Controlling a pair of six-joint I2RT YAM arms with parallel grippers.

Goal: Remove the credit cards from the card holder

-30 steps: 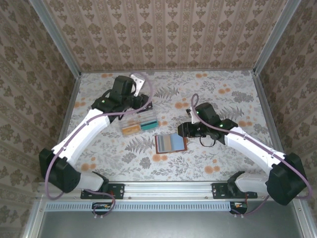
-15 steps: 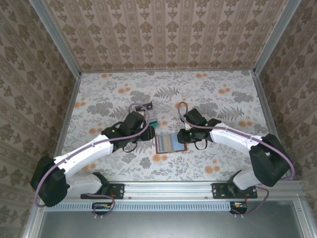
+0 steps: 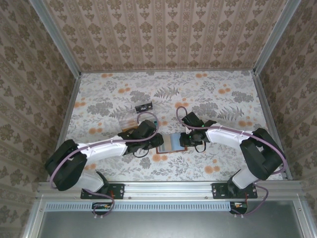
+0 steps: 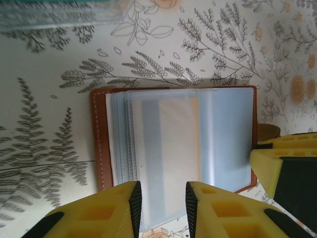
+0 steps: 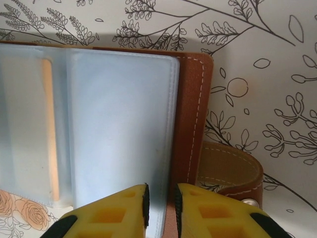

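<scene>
The card holder [image 3: 171,143] lies open on the flowered table, brown leather round blue-grey plastic sleeves [image 4: 173,134]. A pale credit card with an orange edge [image 4: 171,148] sits inside a sleeve, its orange strip [image 5: 47,124] at the left of the right wrist view. My left gripper [image 3: 157,139] stands at the holder's left side, jaws [image 4: 161,210] open a finger's width over the sleeves' near edge. My right gripper [image 3: 182,141] is at the holder's right side, jaws [image 5: 161,210] narrowly open over the line where sleeve meets leather [image 5: 190,124]. Nothing is clamped in either.
A clear plastic piece with coloured cards [image 3: 130,121] lies behind the left arm, a small black item [image 3: 143,106] beyond it. The holder's leather strap with a snap [image 5: 230,171] sticks out to the right. A yellow finger of the right gripper [image 4: 270,166] shows beside the holder.
Both arms have come down at the card holder, the left one coming forward from the plastic piece. Both pairs of jaws have narrowed.
</scene>
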